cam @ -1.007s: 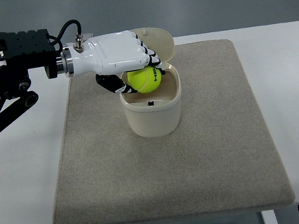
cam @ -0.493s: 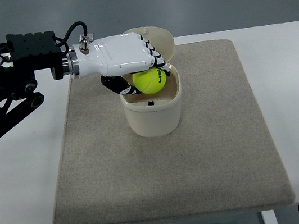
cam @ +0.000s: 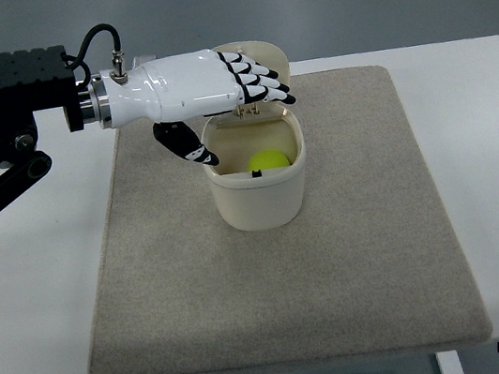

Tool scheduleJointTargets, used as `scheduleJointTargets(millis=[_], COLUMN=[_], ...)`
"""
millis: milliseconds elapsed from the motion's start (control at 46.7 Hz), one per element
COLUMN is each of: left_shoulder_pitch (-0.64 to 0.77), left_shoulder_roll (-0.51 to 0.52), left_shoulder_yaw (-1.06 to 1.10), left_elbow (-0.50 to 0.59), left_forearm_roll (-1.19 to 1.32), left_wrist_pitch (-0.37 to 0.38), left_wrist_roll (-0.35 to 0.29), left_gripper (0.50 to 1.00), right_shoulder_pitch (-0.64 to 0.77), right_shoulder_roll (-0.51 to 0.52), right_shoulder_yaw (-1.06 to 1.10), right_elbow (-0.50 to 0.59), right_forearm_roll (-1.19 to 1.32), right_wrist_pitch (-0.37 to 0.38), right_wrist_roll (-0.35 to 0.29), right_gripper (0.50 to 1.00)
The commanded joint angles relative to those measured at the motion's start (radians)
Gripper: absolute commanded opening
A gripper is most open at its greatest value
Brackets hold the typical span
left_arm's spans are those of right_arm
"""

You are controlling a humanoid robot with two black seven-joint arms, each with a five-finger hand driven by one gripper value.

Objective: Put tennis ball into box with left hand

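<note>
**Ball Drops, Fingers Spring Wide**

Released! Half a second back the tennis ball (cam: 267, 159) sat pinched between the fingers right over the rim; now it lies down inside the box (cam: 258, 195), just right of the middle of the interior, and the left robot hand (cam: 218, 106) has lifted a touch and splayed out flat, holding nothing. Four fingers (cam: 263, 82) reach over the box's back edge, in front of the raised lid (cam: 269, 59), while the thumb (cam: 184, 145) hangs down just outside the left wall.

So the drop looks done, and what remains, by my read, is a clean exit. That thumb is the worry: sweep it sideways and it could catch the rim and tip or drag the light box across the mat (cam: 355, 256). Rising fingers could also nudge the lid. No right arm in sight.
</note>
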Motion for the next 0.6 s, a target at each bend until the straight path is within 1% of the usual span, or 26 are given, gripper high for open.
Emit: scheduleJointTargets(millis=[0, 150, 236, 429, 579], left_shoulder_pitch=[-0.005, -0.035, -0.036, -0.027, -0.015], left_shoulder_roll=[0.046, 0.142, 0.194, 0.296, 0.33], left_shoulder_yaw=[0.0, -0.001, -0.001, -0.001, -0.003], left_elbow=[-0.021, -0.034, -0.032, -0.02, 0.032], left_forearm_roll=[-0.094, -0.288, -0.416, -0.63, -0.77], left_wrist_pitch=[-0.018, -0.075, -0.092, -0.1, -0.1], left_wrist_roll=[0.0, 0.0, 0.0, 0.0, 0.002], left_gripper=[0.986, 0.988, 0.988, 0.992, 0.992], right_shoulder_pitch=[0.0, 0.0, 0.0, 0.0, 0.0], right_shoulder_roll=[0.0, 0.0, 0.0, 0.0, 0.0], right_shoulder_yaw=[0.0, 0.0, 0.0, 0.0, 0.0], right_elbow=[0.0, 0.0, 0.0, 0.0, 0.0], right_forearm_roll=[0.0, 0.0, 0.0, 0.0, 0.0], right_wrist_pitch=[-0.001, -0.001, -0.001, 0.001, 0.001], right_wrist_roll=[0.0, 0.0, 0.0, 0.0, 0.0], right_gripper=[0.938, 0.938, 0.938, 0.938, 0.938])
